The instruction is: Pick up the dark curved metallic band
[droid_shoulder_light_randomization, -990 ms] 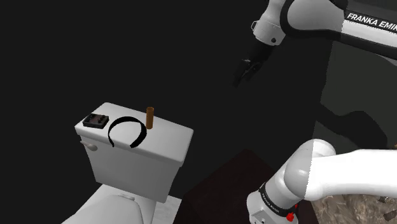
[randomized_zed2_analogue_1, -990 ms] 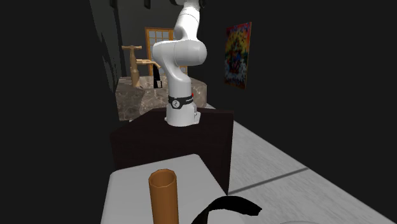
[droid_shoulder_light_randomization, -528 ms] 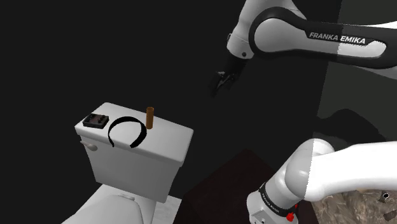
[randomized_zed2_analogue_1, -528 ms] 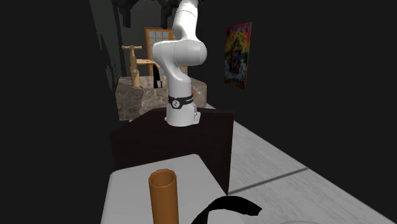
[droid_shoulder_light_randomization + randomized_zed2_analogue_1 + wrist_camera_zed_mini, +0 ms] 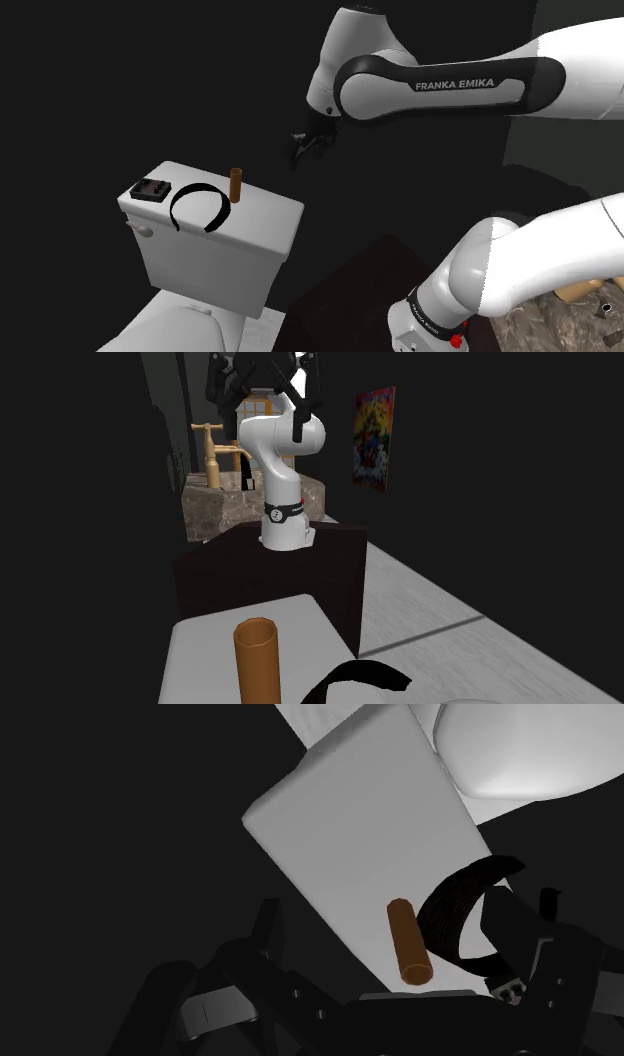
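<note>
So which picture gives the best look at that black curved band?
The shoulder view: the whole band shows as a C on the tank lid, between a small dark box and a brown tube. The second exterior view catches just one end at its bottom edge; the wrist view shows part of it beside the tube.

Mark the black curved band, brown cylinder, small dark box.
black curved band [image 5: 198, 187], shoulder view, top of its arc
brown upright cylinder [image 5: 236, 186], shoulder view, middle of its side
small dark box [image 5: 152, 189], shoulder view, top face
</note>
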Motion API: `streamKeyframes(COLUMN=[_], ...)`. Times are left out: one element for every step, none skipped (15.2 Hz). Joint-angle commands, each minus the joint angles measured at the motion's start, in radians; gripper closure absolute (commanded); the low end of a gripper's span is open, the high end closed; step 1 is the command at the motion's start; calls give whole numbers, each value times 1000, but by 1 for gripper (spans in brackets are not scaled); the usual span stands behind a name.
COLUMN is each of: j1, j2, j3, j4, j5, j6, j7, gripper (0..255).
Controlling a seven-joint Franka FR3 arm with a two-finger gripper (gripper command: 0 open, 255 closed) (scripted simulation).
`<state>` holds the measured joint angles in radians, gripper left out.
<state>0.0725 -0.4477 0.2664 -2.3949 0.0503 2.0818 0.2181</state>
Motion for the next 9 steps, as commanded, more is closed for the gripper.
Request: streamKeyframes(j1=[4,4,3,3,2,1,0,1,1], j2=[51,84,117,152,187,223,259,297,335], j3=[31,47,63,79,95,110,124,137,150], j4=[13,23,35,48,62,78,95,114,133], j5=[-3,-9,-16,-26,-38,-51,-67,-86,-106], j6=[42,65,87,109,129,148,167,184,200], j7=[40,62,84,107,130,155,181,208,236], gripper=[0,0,0,0,0,0,0,0,0])
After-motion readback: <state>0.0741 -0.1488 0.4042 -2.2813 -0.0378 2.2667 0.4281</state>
